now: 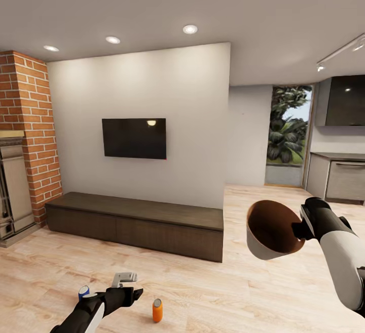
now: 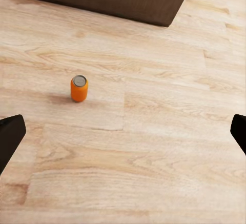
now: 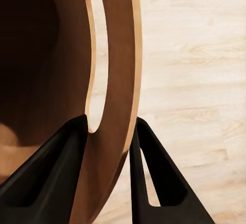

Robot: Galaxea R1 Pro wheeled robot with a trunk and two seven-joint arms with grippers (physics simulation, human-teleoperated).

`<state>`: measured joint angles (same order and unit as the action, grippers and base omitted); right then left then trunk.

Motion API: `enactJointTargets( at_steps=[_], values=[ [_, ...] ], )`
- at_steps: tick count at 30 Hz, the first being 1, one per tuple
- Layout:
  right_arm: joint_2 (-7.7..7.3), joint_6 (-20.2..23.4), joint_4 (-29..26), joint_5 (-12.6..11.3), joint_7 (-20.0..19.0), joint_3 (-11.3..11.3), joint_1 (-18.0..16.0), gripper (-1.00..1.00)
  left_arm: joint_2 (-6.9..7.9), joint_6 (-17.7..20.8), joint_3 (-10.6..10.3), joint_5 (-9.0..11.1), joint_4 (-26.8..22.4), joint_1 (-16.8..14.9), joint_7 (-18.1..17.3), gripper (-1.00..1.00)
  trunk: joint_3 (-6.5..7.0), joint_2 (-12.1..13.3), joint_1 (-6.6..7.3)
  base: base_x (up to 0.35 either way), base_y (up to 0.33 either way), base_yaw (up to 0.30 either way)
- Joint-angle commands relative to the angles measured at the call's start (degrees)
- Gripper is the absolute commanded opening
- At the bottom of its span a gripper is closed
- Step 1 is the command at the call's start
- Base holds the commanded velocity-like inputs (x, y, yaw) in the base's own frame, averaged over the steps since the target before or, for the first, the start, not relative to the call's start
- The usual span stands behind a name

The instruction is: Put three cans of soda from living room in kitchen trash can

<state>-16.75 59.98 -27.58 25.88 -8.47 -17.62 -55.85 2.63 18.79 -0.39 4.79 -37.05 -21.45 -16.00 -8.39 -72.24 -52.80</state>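
Standing upright on the floor ahead of the wide-open, empty left gripper [image 2: 123,131], the orange can [image 2: 79,88] looks light, hard and smooth, best squeezed round its middle, while the right gripper [image 3: 110,131] pinches the trash can [image 1: 271,229] rim.

The head camera looks forward across the wood floor [image 1: 203,292] toward the TV wall [image 1: 152,120]. The left wrist camera looks down on the floor from well above. The right wrist camera sits close against the bucket rim [image 3: 115,80]. All share the floor.
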Motion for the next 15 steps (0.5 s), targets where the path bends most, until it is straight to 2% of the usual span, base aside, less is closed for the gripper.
enactJointTargets(
  at_steps=[1, 6, 15],
  values=[
    [-0.03, 0.0, 0.0, -0.6, -0.1, -0.1, 0.0, -1.0, 0.0, 0.0, 0.0, 0.0, 0.0, 0.0, 0.0, 1.0, 0.01, 0.0, 0.0, 0.0, 0.0, 0.0],
    [-0.09, 0.0, 0.1, -0.6, -0.1, -0.1, 0.0, -1.0, -0.04, 0.1, -0.1, -0.2, 0.0, 0.0, 1.1, 1.0, 0.01, 0.0, 0.0, 0.034, 0.0, 0.0],
    [-0.16, -0.3, 3.2, -0.5, -0.1, -0.1, 0.0, -1.0, -0.08, 0.2, 0.0, -0.4, 0.1, 0.0, 2.6, 1.0, 0.01, 0.0, 0.0, 0.252, 0.0, 0.0]
  ],
)
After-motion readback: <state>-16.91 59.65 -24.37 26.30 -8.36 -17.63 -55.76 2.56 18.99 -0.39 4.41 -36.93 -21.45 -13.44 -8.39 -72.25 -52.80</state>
